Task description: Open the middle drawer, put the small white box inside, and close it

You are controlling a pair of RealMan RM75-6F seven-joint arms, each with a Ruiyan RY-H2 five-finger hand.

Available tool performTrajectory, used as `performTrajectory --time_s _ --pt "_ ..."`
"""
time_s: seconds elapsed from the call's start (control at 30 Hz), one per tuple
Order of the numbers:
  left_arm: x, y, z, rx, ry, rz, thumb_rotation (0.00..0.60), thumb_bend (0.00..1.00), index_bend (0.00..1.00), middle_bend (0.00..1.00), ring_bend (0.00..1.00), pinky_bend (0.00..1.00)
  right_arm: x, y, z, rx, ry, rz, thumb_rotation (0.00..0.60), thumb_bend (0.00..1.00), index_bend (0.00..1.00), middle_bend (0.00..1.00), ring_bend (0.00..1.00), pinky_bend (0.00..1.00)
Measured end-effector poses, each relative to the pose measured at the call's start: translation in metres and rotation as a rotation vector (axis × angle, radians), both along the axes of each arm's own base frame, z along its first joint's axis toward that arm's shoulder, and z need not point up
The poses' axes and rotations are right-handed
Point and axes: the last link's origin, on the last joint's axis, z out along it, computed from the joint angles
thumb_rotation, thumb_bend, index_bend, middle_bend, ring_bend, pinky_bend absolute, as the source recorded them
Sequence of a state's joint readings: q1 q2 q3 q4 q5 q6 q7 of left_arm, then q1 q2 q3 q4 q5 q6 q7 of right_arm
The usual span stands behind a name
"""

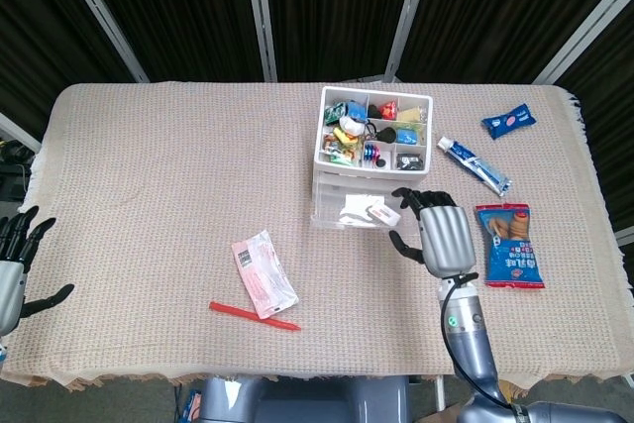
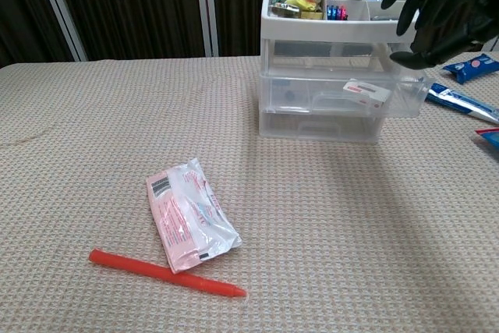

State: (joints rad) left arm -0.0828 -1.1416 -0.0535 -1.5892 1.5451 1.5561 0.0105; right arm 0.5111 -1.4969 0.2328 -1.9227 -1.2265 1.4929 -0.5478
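One small white box (image 2: 366, 92) lies inside the pulled-out middle drawer (image 2: 405, 103); the right hand (image 2: 438, 15) hovers nearby, fingers spread, empty.

Middle drawer (image 2: 343, 97) of clear plastic, pulled out toward 6 o'clock from a white-framed three-tier unit (image 1: 369, 160), front edge standing proud of the tiers above and below. Open, level, contents visible through the clear front.

Small white box (image 2: 366, 92) with a red mark on its end, lying flat inside, tilted slightly, toward the 3 o'clock side of the drawer. In the head view, seen near the front-right corner (image 1: 382, 213), touching nothing above.
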Motion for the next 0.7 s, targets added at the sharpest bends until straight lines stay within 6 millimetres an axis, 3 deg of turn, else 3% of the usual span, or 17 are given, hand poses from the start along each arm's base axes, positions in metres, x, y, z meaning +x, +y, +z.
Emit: performTrajectory --time_s 0.1,0.27,0.47,0.57,0.7 --pt "0.000 0.000 0.000 0.002 0.001 -0.001 0.600 0.07 0.12 0.00 0.00 0.00 -0.009 0.011 0.003 -0.030 0.066 0.084 0.600 0.17 0.28 0.14 0.02 0.04" --pt "0.000 0.000 -0.001 0.009 0.003 -0.002 0.600 0.06 0.12 0.00 0.00 0.00 -0.037 0.027 0.002 -0.101 0.287 0.264 0.600 0.17 0.10 0.00 0.00 0.00" --pt "0.001 0.000 -0.001 0.013 0.005 -0.002 0.600 0.07 0.12 0.00 0.00 0.00 -0.088 0.048 -0.011 -0.117 0.596 0.362 0.600 0.17 0.01 0.00 0.00 0.00" --pt "0.001 0.001 -0.001 0.015 0.005 -0.004 0.600 0.07 0.12 0.00 0.00 0.00 -0.098 0.059 -0.023 -0.124 0.688 0.378 0.600 0.17 0.00 0.00 0.00 0.00" --pt "0.001 0.000 0.000 0.020 0.002 -0.006 0.600 0.07 0.12 0.00 0.00 0.00 -0.098 0.071 -0.044 -0.130 0.751 0.408 0.600 0.17 0.00 0.00 0.00 0.00"
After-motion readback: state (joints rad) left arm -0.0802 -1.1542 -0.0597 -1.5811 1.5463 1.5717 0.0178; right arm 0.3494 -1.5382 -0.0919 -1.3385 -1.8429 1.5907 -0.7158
